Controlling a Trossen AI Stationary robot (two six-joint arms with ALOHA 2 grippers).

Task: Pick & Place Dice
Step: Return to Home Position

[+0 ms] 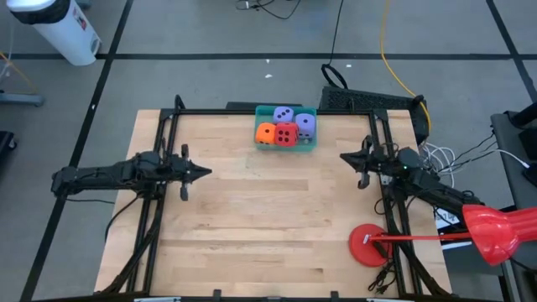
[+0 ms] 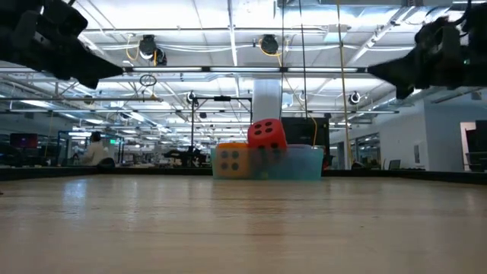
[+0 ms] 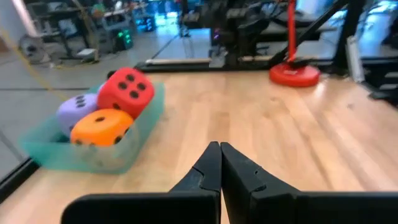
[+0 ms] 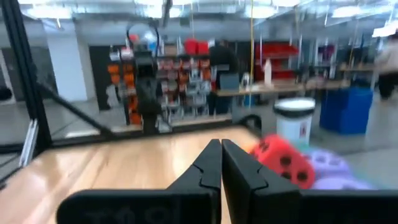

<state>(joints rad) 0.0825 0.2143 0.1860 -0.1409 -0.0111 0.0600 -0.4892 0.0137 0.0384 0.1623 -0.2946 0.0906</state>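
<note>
Hovering at nine and three o'clock, left pincer [image 1: 204, 174] and right pincer [image 1: 344, 156] point inward, both pressed together. Dice [image 1: 286, 133] sit at twelve.

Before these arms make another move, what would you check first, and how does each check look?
1. Dice in the bin: ok; the orange die, red die and two purple dice are all inside.
2. Red die settled: cannot tell; it sits higher than the rest.
3. Left gripper empty: ok; shut on nothing, at the left side of the table.
4. Right gripper empty: ok; shut on nothing, at the right side.
5. Both grippers apart from the bin: ok.
</note>
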